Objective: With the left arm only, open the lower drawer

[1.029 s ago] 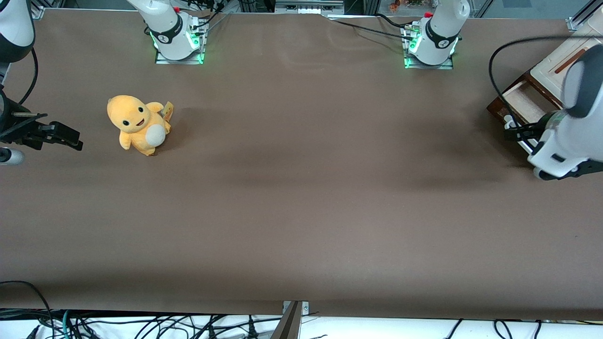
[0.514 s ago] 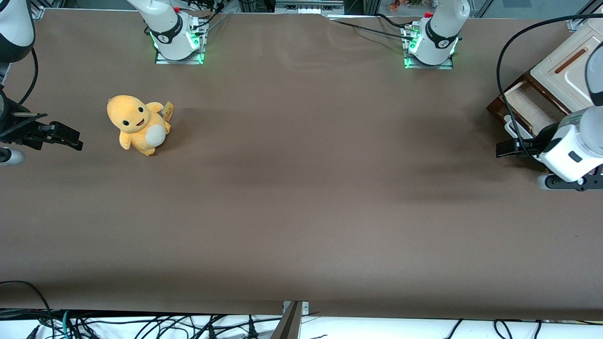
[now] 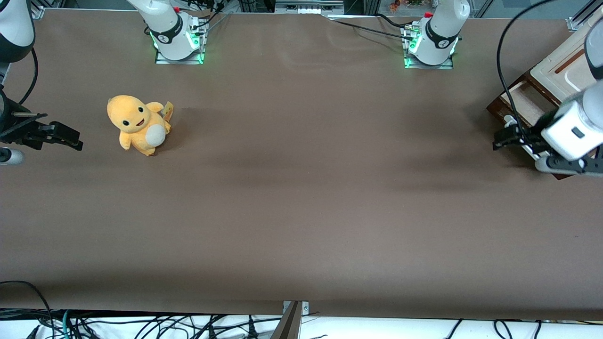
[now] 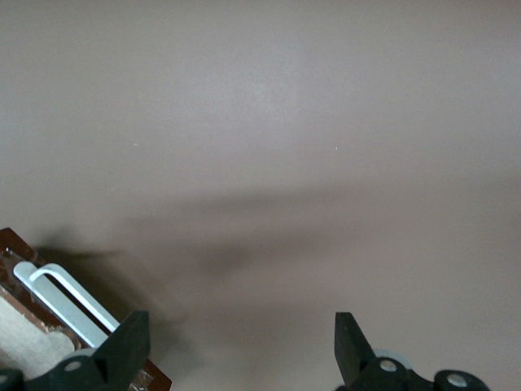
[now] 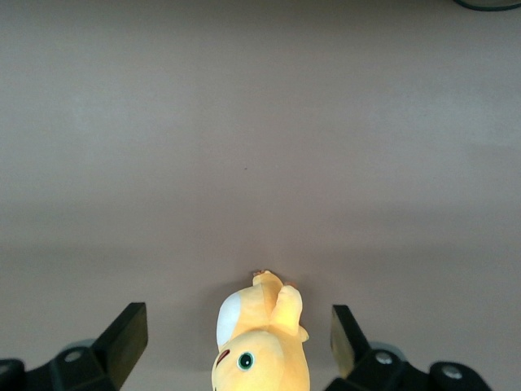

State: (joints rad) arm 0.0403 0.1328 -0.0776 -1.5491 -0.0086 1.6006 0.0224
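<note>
Drawer work at the working arm's end of the table: I am looking at the lower drawer [image 3: 520, 101], which is sitting pulled out from under the cream-white upper part [image 3: 563, 66] of the small cabinet, its pale wood inside showing in the front view. Its dark-brown front and white bar handle [image 4: 61, 297] are facing the open brown table [image 3: 301, 188].

I am holding the left arm [image 3: 577, 127] high over the table just in front of that drawer. Its black gripper [image 3: 509, 138] is hovering right at the handle, pointing almost straight down at the table. In the left wrist view the gripper [image 4: 240, 346] is showing its fingers [image 4: 126, 346] spread wide apart, with nothing between them. One finger is sitting just beside the handle and partly in front of the drawer's corner; whether it is touching the bar, I cannot tell. The other finger is hanging over bare table, well clear of the drawer. A black cable [image 3: 501, 70] is looping up from the wrist.

Toward the parked arm's end of the table, a yellow plush toy [image 3: 138, 124] is sitting upright with its white belly facing the front camera, well apart from the cabinet. The right wrist view is looking down on that same plush toy [image 5: 260, 342].
</note>
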